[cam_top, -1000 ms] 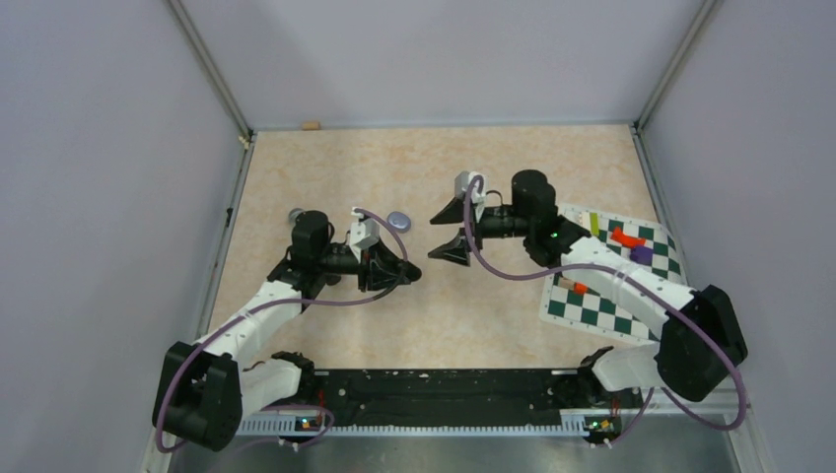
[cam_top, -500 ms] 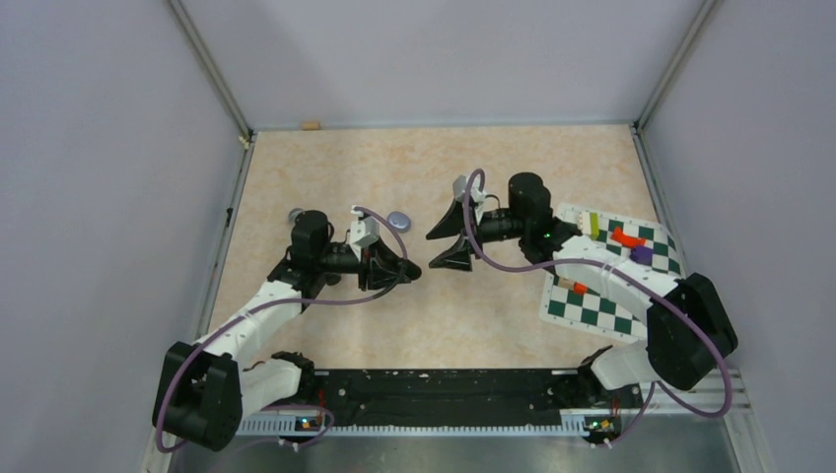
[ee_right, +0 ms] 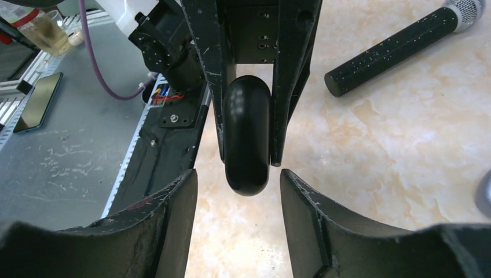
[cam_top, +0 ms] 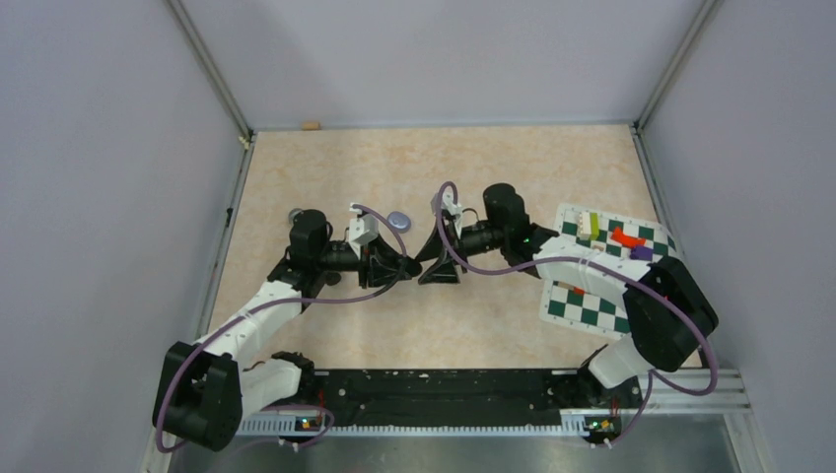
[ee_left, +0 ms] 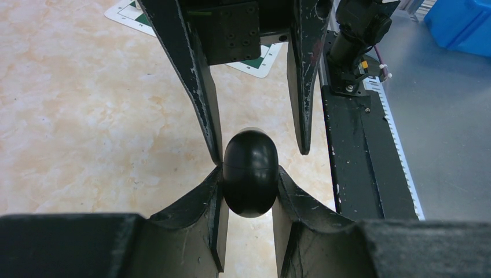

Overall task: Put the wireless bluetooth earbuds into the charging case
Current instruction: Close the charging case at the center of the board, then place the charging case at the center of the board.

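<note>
Fingers of the left gripper clamp the black oval charging case near mid-table. I see the right gripper facing it from 3 o'clock, its fingers parted either side of the case's free end, gaps showing. A pale oval case lies at 12 o'clock. I cannot pick out the earbuds.

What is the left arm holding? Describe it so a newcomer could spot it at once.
Start at the middle of the beige marbled table, where the two arms meet tip to tip. Pinched in the left arm's jaws is a glossy black egg-shaped case with a thin seam around it. Unlike the long black speckled rod lying nearby, it is short, smooth and gripped.
</note>
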Robot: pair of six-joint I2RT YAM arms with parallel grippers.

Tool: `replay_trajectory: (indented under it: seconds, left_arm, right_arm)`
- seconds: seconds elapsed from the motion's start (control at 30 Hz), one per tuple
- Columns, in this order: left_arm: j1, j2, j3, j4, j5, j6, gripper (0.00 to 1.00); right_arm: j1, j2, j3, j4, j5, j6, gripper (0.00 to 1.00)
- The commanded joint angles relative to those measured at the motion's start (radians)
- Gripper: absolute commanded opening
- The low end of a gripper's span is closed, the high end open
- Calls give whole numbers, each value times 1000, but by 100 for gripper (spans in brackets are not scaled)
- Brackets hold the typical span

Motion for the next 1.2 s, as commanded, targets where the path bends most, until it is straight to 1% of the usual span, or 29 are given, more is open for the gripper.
replay_trajectory:
  seconds: [0.0, 0.07, 0.23, 0.33, 0.4, 0.47, 0.57, 0.63, 0.7, 0.87, 1.0, 1.07, 1.1, 1.13, 1.17]
  left_arm:
    - [-1, -14, 9, 32, 9, 8, 0]
    - [-1, -12, 8, 33, 9, 12, 0]
    - [-1, -9, 7, 31, 8, 15, 0]
    - [-1, -9, 8, 29, 7, 15, 0]
    - [-1, -10, 9, 28, 6, 15, 0]
    - [-1, -11, 8, 26, 6, 14, 0]
    - [-1, -12, 7, 24, 4, 19, 0]
    - [0, -12, 8, 23, 4, 20, 0]
    - [0, -13, 7, 22, 3, 21, 3]
    - [0, -15, 6, 20, 3, 22, 36]
    - [0, -17, 7, 13, 7, 28, 61]
    - [-1, -19, 9, 6, 8, 34, 76]
    - [0, -19, 11, 4, 8, 37, 84]
    - [-1, -19, 11, 1, 11, 40, 95]
    - [-1, -20, 12, -2, 14, 41, 98]
  right_arm:
    - [22, -3, 34, 11, 6, -31, 50]
    - [21, -6, 33, 12, 12, -32, 47]
    - [23, -1, 21, 55, 12, 2, 46]
    - [27, 11, 18, 73, 19, 16, 41]
    - [30, 17, 17, 82, 23, 24, 35]
    - [31, 20, 18, 90, 24, 33, 25]
    - [32, 21, 20, 93, 26, 35, 14]
    - [33, 20, 21, 94, 28, 35, 10]
    - [32, 20, 21, 92, 27, 35, 5]
    - [31, 18, 32, 70, 24, 27, 2]
    - [30, 4, 43, 33, 28, -1, 1]
    - [30, -3, 46, 20, 33, -12, 1]
    - [28, -8, 47, 15, 34, -16, 1]
    - [27, -11, 47, 12, 33, -20, 1]
    - [24, -16, 48, 10, 35, -22, 1]
